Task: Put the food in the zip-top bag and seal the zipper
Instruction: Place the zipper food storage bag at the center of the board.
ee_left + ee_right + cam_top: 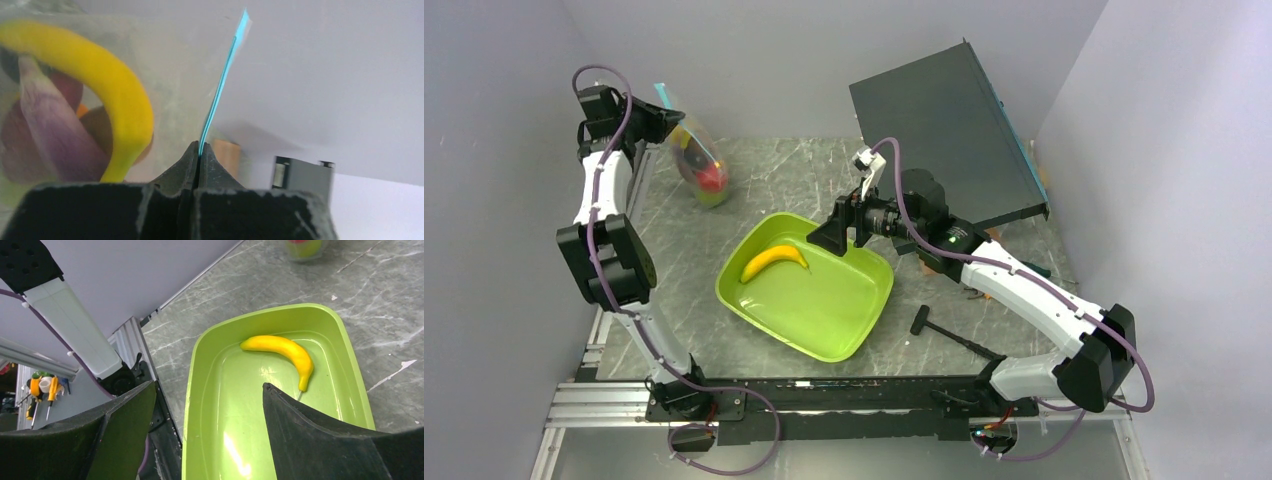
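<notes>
Pinching the zipper flat with my left gripper, jaws pressed tight together on that thin teal strip, which runs up stiff and straight from between my fingertips. The zip-top bag hangs from my grip at the back left of the table. It is clear and crinkly, and its bottom bulges with food. A smooth, curved yellow banana presses against the plastic, with a pale purple piece, long and tapering, tucked inside its arc (the cloudy film blurs the rest).

Over on the other side, my right gripper hovers with its broad black jaws spread wide and nothing between them, above one end of the lime-green tray. That tray is glossy moulded plastic with rounded corners and a shallow sloping wall. A loose banana lies on the tray floor, matte yellow and gently bent, well clear of my fingers.

The tabletop is grey with pale veins, like stone. A flat dark panel sits tilted at the back right.
</notes>
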Motion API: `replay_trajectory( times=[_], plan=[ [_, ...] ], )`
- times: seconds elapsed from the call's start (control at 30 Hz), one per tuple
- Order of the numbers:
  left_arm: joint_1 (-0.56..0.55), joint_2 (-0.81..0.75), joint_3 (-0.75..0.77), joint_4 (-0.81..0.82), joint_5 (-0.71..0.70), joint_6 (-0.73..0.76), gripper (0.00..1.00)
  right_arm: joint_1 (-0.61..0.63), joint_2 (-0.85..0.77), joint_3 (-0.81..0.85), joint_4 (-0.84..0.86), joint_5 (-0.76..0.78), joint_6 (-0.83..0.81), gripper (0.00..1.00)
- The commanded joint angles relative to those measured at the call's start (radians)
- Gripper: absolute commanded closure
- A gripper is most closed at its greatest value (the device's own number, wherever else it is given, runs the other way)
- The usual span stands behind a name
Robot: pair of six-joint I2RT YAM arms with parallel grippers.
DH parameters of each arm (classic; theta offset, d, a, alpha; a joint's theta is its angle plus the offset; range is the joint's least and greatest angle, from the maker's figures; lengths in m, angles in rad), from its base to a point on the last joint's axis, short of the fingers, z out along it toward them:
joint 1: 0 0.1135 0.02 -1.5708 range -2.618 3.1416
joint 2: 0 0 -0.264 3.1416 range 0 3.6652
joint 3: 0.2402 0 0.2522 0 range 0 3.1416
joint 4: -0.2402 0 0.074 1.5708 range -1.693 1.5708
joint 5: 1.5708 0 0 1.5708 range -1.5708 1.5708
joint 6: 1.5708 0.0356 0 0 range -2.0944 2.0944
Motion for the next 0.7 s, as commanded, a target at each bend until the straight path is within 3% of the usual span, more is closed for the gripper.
replay_trajectory(
  times=[0.0,0.13,0.3,0.5,0.67],
  plan=[
    [0.043,-0.059,-0.162,0.448,0.176,-0.335,1.00,0.000,-0.002,-0.003,0.044,-0.025,0.020,0.20],
    [0.114,-0.109,-0.382,0.546,0.223,-0.342,1.00,0.001,-0.003,-0.007,0.054,-0.037,0.030,0.20],
    [0.192,-0.159,-0.593,0.503,0.284,-0.229,1.00,0.002,0.001,-0.010,0.070,-0.057,0.046,0.20],
    [0.237,-0.261,-0.630,0.119,0.177,0.118,0.87,0.002,0.002,-0.009,0.071,-0.064,0.058,0.20],
    [0.285,-0.352,-0.696,-0.041,0.077,0.227,0.83,0.007,-0.005,-0.011,0.071,-0.069,0.066,0.20]
  ],
)
